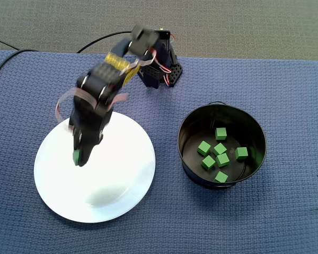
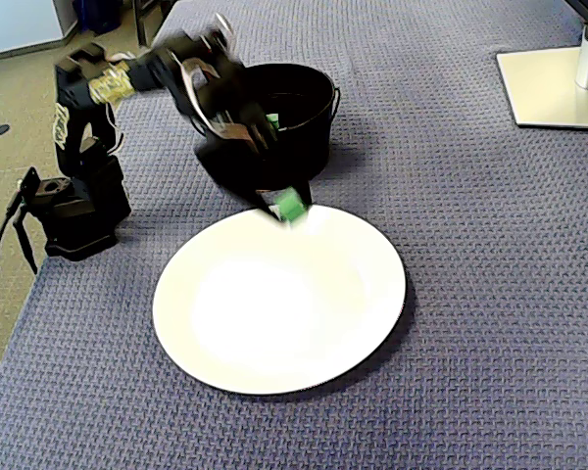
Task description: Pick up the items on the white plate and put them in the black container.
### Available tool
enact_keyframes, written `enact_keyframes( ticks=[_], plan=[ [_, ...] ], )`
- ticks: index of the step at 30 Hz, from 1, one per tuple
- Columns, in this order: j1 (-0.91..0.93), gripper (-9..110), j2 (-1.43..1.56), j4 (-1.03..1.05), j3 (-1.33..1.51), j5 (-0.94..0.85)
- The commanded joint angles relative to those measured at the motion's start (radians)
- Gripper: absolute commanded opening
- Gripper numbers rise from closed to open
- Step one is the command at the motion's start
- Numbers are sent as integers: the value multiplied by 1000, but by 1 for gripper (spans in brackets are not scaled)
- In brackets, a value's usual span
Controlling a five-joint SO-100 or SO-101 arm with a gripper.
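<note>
My black gripper (image 1: 78,157) hangs over the left part of the white plate (image 1: 122,185), shut on a small green cube (image 1: 76,156). In a fixed view from the side the same green cube (image 2: 291,207) sits between the fingertips of the gripper (image 2: 286,208), lifted a little above the far rim of the plate (image 2: 274,333). No other item lies on the plate. The black container (image 1: 222,145) stands to the right of the plate and holds several green cubes (image 1: 221,153). In the side view the container (image 2: 304,108) is behind the arm.
The arm's base (image 1: 161,71) is at the back of the blue woven cloth (image 1: 254,222). Black cables (image 1: 5,58) run off at the back left. A white monitor stand (image 2: 559,83) sits at the far right in the side view.
</note>
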Motion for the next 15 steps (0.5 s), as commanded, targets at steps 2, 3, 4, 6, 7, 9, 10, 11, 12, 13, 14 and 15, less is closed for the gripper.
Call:
enact_keyframes(
  ticks=[2, 3, 4, 6, 7, 9, 10, 11, 12, 13, 14, 15],
  plan=[
    [-161, 0, 457, -11, 52, 87],
    [-215, 0, 512, -12, 60, 101],
    [-268, 0, 563, -17, 71, 109],
    [-393, 0, 644, -18, 89, 110],
    [-460, 0, 676, -18, 95, 123],
    [-592, 0, 730, -14, 123, 129],
    [-657, 0, 752, -14, 146, 138],
    [-715, 0, 770, -14, 178, 144],
    [-765, 0, 787, -14, 230, 132],
    [-805, 0, 799, -9, 287, 121],
    [-834, 0, 805, -9, 345, 127],
    [-854, 0, 808, -14, 407, 132]
  ],
)
